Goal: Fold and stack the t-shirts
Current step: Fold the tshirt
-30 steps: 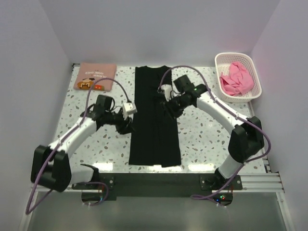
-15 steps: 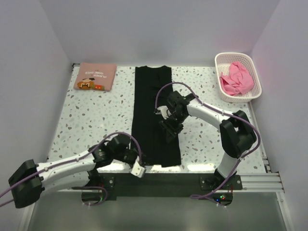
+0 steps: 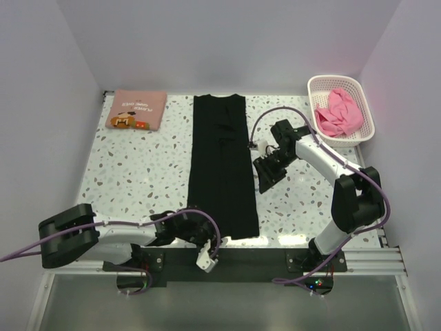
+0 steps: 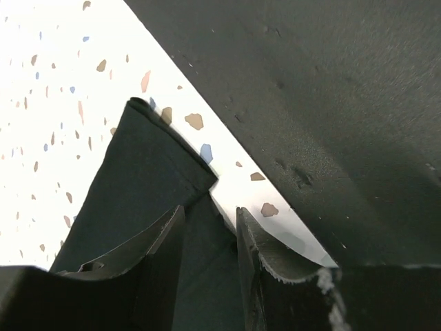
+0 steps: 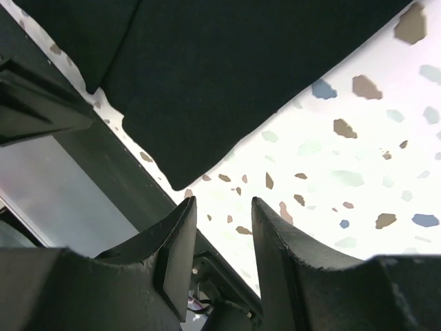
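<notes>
Terrazzo table [image 3: 131, 172] inside white walls, scanning left to right for you.

Far left corner: the salmon-pink printed t-shirt [image 3: 138, 110] is sitting folded into a neat rectangle, so I'm counting that one as done.

The left gripper [image 4: 210, 231] is hovering low at the middle of the black t-shirt's near hem, right by the table's near edge. Its fingers [image 4: 155, 252] are showing a narrow gap. The hem is lying under and just ahead of them, and nothing is looking clamped.

The black t-shirt is lying flat in the middle as a long narrow strip running from the far edge to the near edge, with its sides folded in. The end-to-end folds are what's left on it.

The right gripper [image 5: 224, 217] is hanging just off that strip's right edge, about midway along, not touching the cloth. Its fingers are sitting slightly parted with bare table between them, holding nothing.

Far right: the bright pink t-shirt [image 3: 337, 114] is lying crumpled in the white lattice basket [image 3: 313, 86], looking untouched.

My read: you're sitting at one shirt finished, one half folded and one not started, with no stack forming yet. The black one is needing its end-to-end folds and a place on the salmon one. The pink one is needing the full cycle.
</notes>
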You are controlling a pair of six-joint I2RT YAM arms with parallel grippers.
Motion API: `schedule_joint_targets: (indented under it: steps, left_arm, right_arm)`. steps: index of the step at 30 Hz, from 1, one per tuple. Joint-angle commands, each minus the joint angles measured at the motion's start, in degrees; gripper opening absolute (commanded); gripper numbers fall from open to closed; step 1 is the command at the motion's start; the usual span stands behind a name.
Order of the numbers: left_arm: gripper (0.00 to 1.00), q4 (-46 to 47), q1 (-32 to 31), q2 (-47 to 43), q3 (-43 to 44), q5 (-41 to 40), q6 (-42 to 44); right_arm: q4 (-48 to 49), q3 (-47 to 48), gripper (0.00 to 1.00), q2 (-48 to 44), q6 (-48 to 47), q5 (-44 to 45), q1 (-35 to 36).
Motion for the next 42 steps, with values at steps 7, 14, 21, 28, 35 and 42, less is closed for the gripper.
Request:
schedule_joint_targets:
  steps: [7,14,21,28,35,42]
  left_arm:
    - [0.41,11.38,-0.60,9.48,2.51,-0.87,5.28]
    - [0.41,13.32,-0.78,13.53,4.27,-0.52,6.59]
    - [0.40,13.41,-0.78,16.08,5.94,0.88,8.00]
    - [0.25,13.14,-0.78,16.61,6.64,0.98,8.44]
    - [0.22,10.33,-0.78,14.33,7.52,1.32,9.85]
    - [0.04,8.66,-0.78,12.75,7.70,1.41,10.29]
  right_arm:
    - [-2.94,0.06,0.41,-1.71,-1.88,0.40,-0.87]
    - [-4.08,1.38,0.41,0.13,-3.11,0.22,-1.75]
    - [-5.14,2.35,0.40,1.89,-4.34,-0.04,-2.89]
    - [-5.76,2.43,0.40,3.12,-4.78,-0.57,-3.95]
    - [-5.85,2.61,0.40,3.74,-4.87,-1.09,-4.03]
    - [-6.19,2.17,0.40,3.47,-4.69,-1.27,-4.03]
